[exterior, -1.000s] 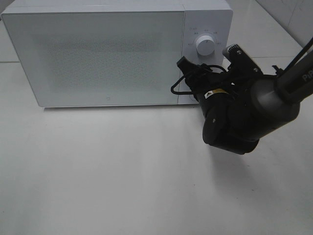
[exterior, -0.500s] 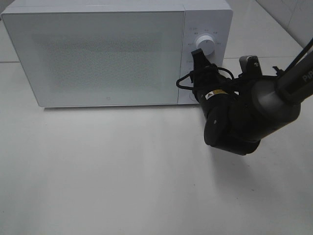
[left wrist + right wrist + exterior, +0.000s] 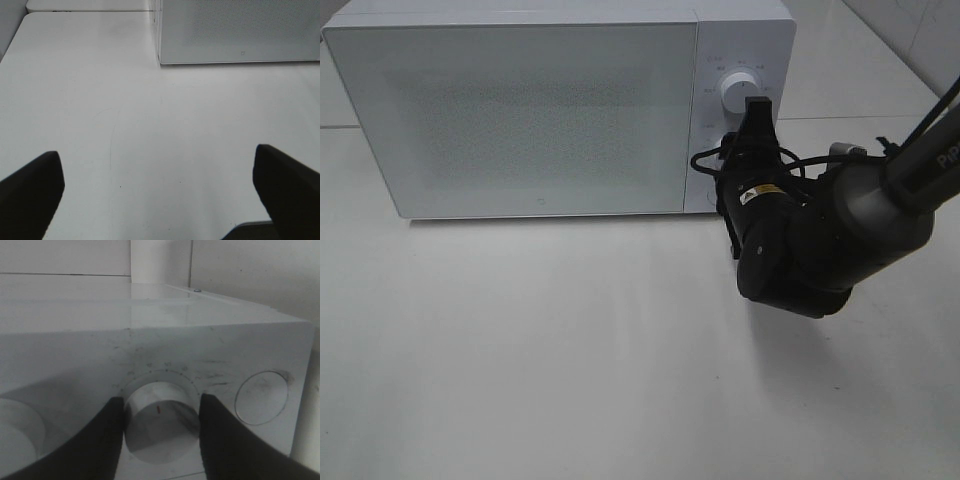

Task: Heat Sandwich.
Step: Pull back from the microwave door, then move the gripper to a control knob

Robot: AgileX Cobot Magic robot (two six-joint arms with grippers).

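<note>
Table (image 3: 570, 350): white, and bare in front of the appliance.
Microwave oven (image 3: 520, 110): white, standing at the back of the table. Its door (image 3: 530, 120) was shut flush with the control panel.
Sandwich: not seen in any view. The speckled door did not show the inside, so I judged it to be in the cavity but could not confirm that.
Right arm (image 3: 840, 240): reached across to the control panel, well clear of the table.
Left gripper (image 3: 155, 152): fingers spread wide over the bare table, holding nothing.
Right gripper (image 3: 161, 405): fingers pressed against both sides of the lower dial (image 3: 157, 427), clamped on it.
Upper dial (image 3: 738, 93): free, just above the gripper.
Round button (image 3: 261, 397): beside the gripped dial, untouched.
Change noted: within the last second the right wrist rolled from fingers lying sideways to fingers standing upright, while its opening did not alter.
Meaning: in my judgement the lower dial was being turned to set the heating, so loading was done and heating was about to begin.
</note>
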